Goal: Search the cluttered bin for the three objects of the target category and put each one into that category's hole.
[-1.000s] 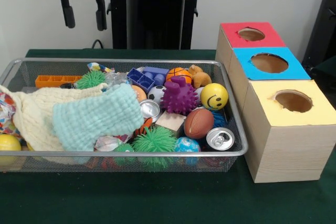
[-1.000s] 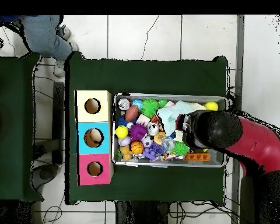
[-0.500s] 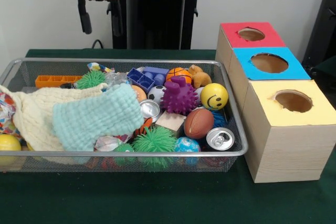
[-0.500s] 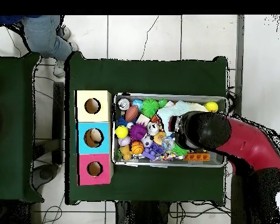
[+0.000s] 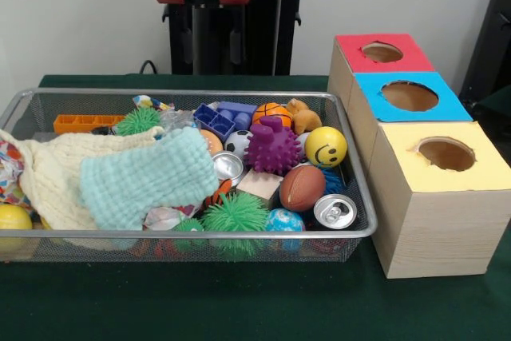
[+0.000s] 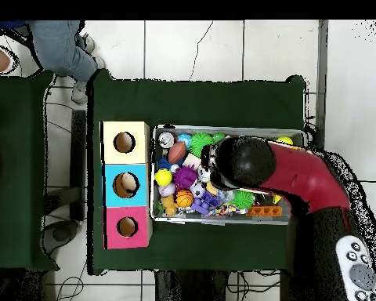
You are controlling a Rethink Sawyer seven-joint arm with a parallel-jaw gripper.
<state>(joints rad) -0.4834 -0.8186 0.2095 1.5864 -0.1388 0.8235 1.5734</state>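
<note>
hand (image 5: 214, 41) high, empty | purple spiky ball (image 5: 272, 147) below, apart

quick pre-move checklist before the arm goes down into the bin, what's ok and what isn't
1. Gripper empty: ok, nothing hangs between the jaws, which stand apart.
2. Gripper well above the wire bin: ok, it hangs high over the bin's middle.
3. Box holes free: red hole and yellow hole ok; the blue hole already holds something pale in the overhead view.
4. Target reachable: ok for balls such as the smiley ball and the football, which lie uncovered on top.
5. Hidden items: cannot tell what lies under the mint cloth.
6. Person away from the bin: ok, at the picture's top left edge.
</note>
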